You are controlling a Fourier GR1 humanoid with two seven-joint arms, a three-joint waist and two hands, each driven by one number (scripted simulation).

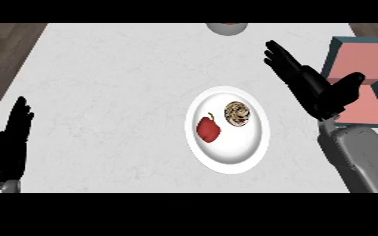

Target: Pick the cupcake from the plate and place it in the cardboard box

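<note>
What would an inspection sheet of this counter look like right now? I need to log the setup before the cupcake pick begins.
Surface: pale marbled counter, with dark wood flooring showing past its upper corners.
Job's things: cupcake lies on the white plate, on its right side; cardboard box sits at the right edge, open, with a pinkish inside.
Clutter: red pepper lies on the same plate, left of the cupcake and apart from it; a round dish is cut off at the counter's far edge.
Hands: right hand open, held right of the plate and holding nothing; left hand open, resting at the left edge.
Cables: nothing seen.
Surroundings: nothing seen beyond the flooring.
</note>
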